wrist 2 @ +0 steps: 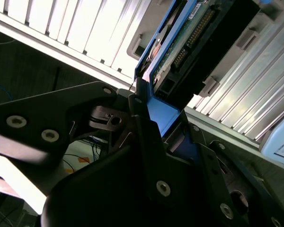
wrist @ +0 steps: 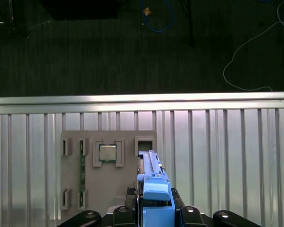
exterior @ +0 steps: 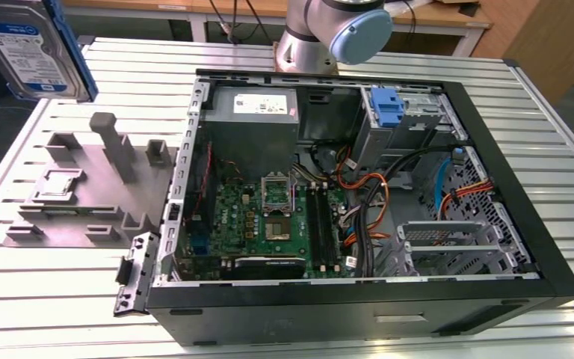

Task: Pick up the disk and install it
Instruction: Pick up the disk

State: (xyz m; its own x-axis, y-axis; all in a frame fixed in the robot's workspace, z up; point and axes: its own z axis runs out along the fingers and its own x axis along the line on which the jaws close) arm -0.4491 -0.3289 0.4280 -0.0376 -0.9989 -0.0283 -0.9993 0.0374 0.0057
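The disk (exterior: 30,51) hangs high over the table's far corner at the exterior view's left, its white-and-blue label facing the camera and a blue carrier frame along its edge. In the first wrist view the disk (wrist: 153,182) is seen edge-on, standing up between the black fingers of my gripper (wrist: 156,211). In the second wrist view my gripper (wrist 2: 149,106) is shut on the blue frame of the disk (wrist 2: 189,42), whose connector end faces this camera.
The open computer case (exterior: 526,224) lies on the slatted metal table (exterior: 57,299); it holds a blue bracket on a drive cage (exterior: 391,108) and a bare metal cage (exterior: 457,239). A grey fixture (exterior: 87,194) with a chip (wrist: 107,152) sits beside the case.
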